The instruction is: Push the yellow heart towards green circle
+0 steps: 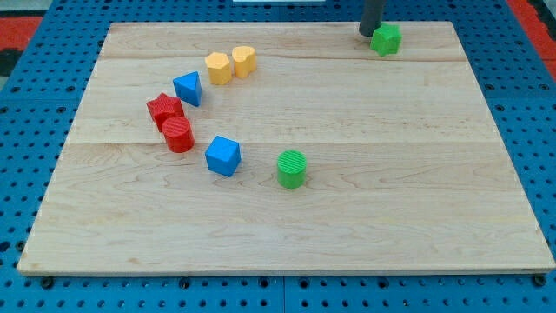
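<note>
Yellow heart [244, 60] sits near the board's top edge, well apart from the green circle [292, 169]; my tip [367, 34] (no pincer fitted) is moving at top-right, push unstarted.

We are looking down at an angle from beyond the view's bottom edge of the wooden board [287, 226], facing its far edge. We are seeing the whole board, framed fairly close, through one camera.
</note>
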Tool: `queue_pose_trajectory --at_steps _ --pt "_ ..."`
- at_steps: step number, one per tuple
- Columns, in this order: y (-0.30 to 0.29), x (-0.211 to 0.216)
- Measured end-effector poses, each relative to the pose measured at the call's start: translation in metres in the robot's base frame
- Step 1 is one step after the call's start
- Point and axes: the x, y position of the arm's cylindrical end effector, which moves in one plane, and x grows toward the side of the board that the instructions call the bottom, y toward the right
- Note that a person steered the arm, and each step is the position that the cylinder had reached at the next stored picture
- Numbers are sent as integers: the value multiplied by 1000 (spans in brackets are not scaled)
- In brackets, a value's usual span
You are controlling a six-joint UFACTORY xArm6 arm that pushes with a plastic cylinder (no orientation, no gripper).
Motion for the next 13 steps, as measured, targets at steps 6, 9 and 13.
queue_pose_trajectory --at_steps 6,9,13 --pt "-258 9" --pt "-180 51" --pt "-223 106"
